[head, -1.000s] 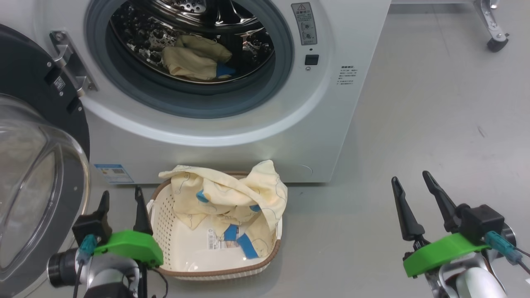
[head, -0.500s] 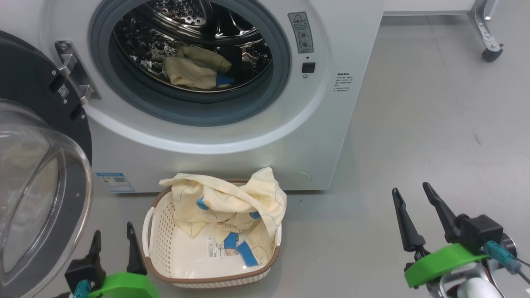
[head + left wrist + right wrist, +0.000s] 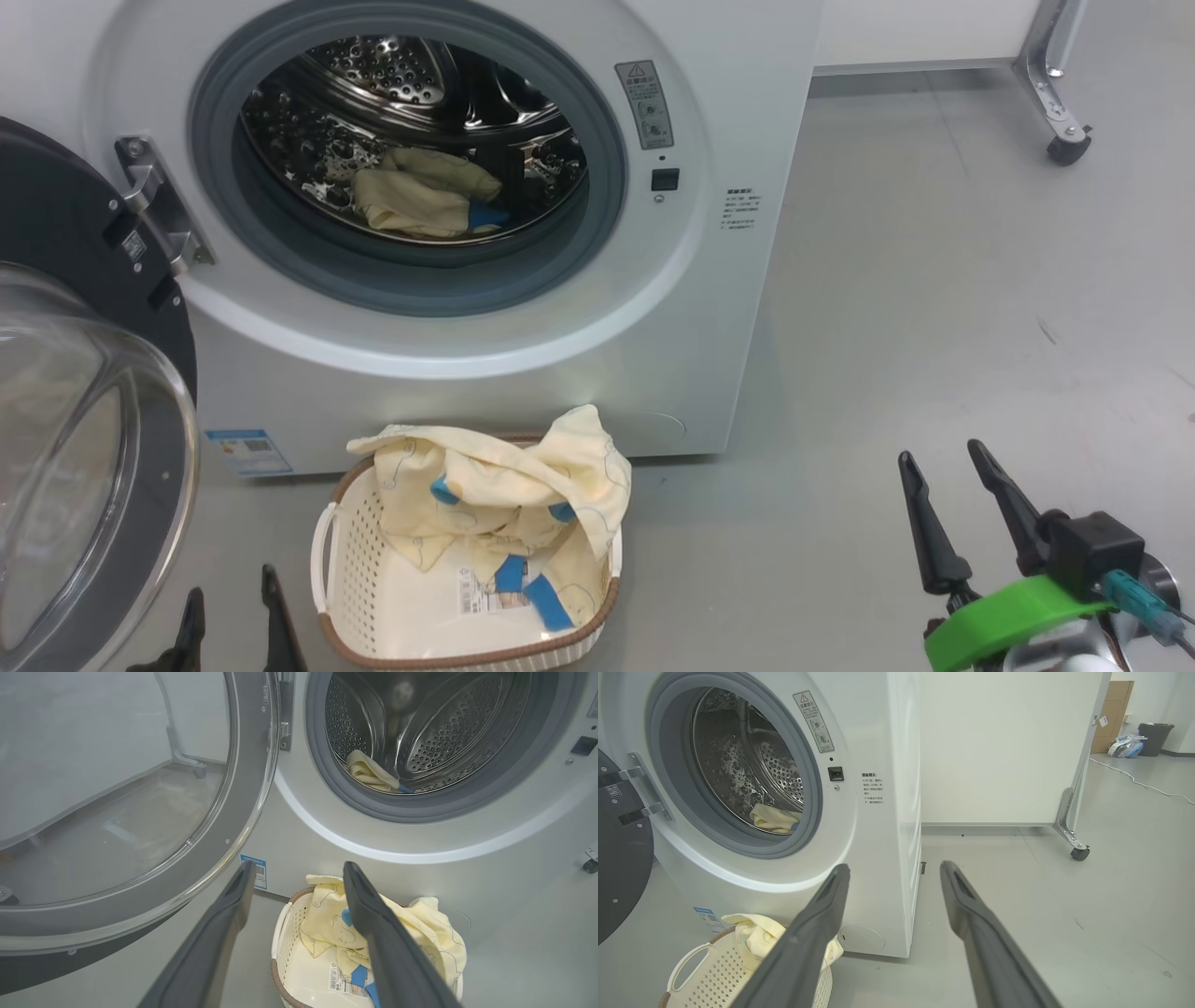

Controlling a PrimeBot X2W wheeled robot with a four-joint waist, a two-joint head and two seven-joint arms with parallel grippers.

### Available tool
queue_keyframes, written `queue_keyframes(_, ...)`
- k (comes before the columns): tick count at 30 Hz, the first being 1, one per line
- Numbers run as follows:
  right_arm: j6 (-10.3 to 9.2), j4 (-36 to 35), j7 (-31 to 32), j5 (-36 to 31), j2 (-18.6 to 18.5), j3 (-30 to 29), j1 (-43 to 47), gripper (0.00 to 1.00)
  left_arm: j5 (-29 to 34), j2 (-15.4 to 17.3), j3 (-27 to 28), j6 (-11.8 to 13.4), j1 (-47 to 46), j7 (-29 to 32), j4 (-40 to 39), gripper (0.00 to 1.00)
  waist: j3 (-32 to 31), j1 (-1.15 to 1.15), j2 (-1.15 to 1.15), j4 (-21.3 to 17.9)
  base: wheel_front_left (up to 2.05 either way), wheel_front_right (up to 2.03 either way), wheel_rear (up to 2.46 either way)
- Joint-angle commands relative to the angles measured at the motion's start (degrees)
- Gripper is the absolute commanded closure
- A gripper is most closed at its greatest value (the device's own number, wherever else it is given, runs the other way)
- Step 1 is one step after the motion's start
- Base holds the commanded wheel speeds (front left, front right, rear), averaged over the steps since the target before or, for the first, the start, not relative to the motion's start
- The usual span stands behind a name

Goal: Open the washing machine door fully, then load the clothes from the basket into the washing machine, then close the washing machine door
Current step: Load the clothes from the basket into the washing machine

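We see the door (image 3: 65, 224) swung wide on the left, its rim near our left hand (image 3: 231, 588), which gapes empty beside the basket (image 3: 344, 569). Our right hand (image 3: 941, 454) is spread empty over open floor (image 3: 934, 280) right of the machine (image 3: 448, 373). Clothes (image 3: 495, 476) heap in the basket at the machine's foot, and a yellow piece (image 3: 411, 194) lies in the drum (image 3: 392, 75).

The scene is brightly and evenly lit, highlights are scattered across the steel drum (image 3: 392, 75) of the washing machine (image 3: 523, 373), and straight lines are bowed in the wrist views.
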Motion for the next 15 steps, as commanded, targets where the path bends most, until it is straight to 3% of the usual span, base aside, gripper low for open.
queue_keyframes(1,0.22,-2.2,-0.4,-0.4,-0.8,1.0,-1.2,0.0,-0.2,0.6,2.4,0.0,-1.1,-0.8,-2.6,0.0,-0.1,0.0,0.0,-0.2,0.0,0.0,0.0)
queue_keyframes(15,0.22,-2.4,-0.4,-0.6,-0.6,1.3,-1.2,0.0,-1.0,0.6,4.4,-0.1,0.6,-0.8,-3.5,0.0,0.7,0.0,0.0,-1.1,0.0,0.0,0.0)
